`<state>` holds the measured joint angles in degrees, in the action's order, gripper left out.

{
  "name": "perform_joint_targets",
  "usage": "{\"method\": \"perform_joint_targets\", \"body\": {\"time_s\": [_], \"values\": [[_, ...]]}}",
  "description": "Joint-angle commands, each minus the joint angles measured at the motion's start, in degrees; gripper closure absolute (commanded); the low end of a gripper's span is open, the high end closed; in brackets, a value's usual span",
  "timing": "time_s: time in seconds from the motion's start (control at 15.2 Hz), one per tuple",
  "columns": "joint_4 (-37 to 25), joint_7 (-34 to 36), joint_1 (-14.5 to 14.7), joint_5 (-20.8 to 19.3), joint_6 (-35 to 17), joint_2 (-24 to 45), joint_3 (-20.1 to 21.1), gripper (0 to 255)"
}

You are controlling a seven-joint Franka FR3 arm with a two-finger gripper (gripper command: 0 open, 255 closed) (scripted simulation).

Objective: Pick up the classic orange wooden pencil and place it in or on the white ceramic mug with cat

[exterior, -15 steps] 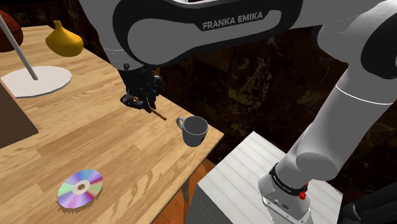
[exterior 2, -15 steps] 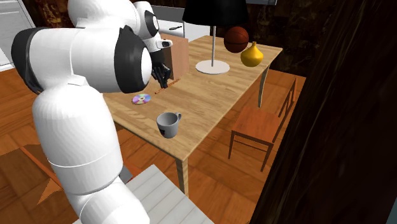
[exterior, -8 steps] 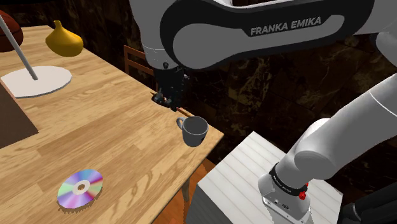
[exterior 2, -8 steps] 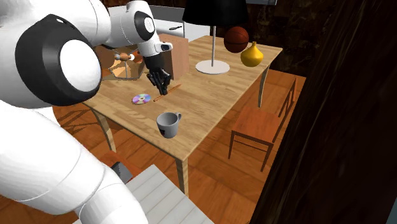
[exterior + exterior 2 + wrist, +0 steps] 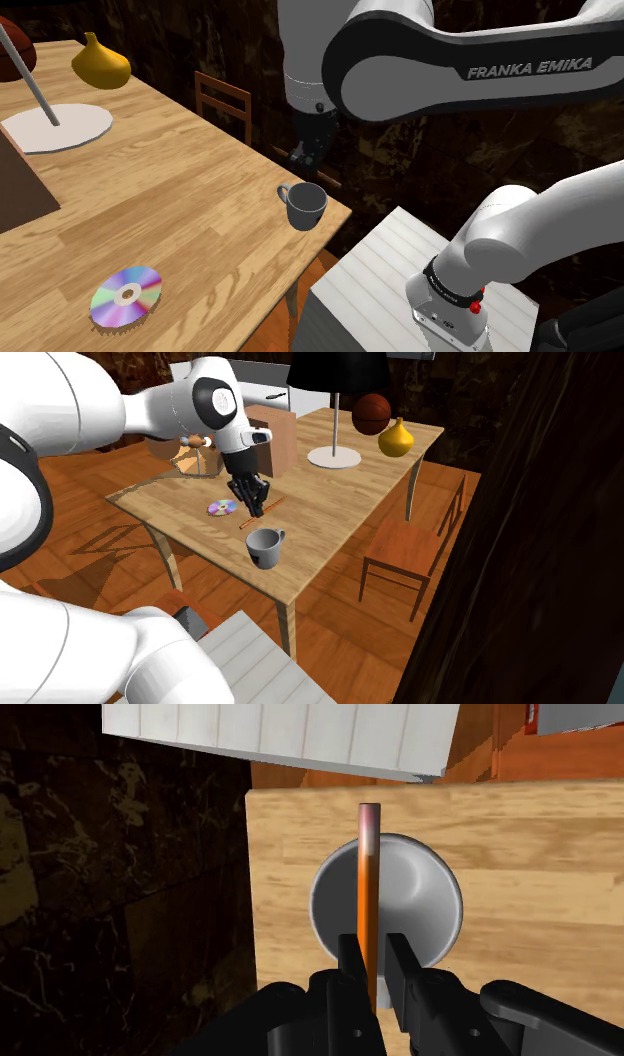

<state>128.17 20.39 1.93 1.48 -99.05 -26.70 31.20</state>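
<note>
While a disc (image 5: 126, 295) lies on the table (image 5: 170, 200) at the shoulder view's left, the pale grey mug (image 5: 303, 206) stands near the table's corner; above it the gripper (image 5: 304, 158) clasps the orange pencil (image 5: 369, 889), its shaft crossing the mug's opening.

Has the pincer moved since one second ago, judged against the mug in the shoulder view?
Yes. The pincer, shut on the pencil, has gone toward the shoulder view's right and now hangs above the mug.
</note>
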Motion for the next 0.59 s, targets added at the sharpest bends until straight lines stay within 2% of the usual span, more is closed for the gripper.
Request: {"method": "perform_joint_targets", "body": {"time_s": [0.0,0.53], "values": [[1.7,0.0,0.2,0.2,-1.4,-0.3,0.0,255],[6.9,1.2,0.2,0.3,-7.7,0.9,1.2,255]]}}
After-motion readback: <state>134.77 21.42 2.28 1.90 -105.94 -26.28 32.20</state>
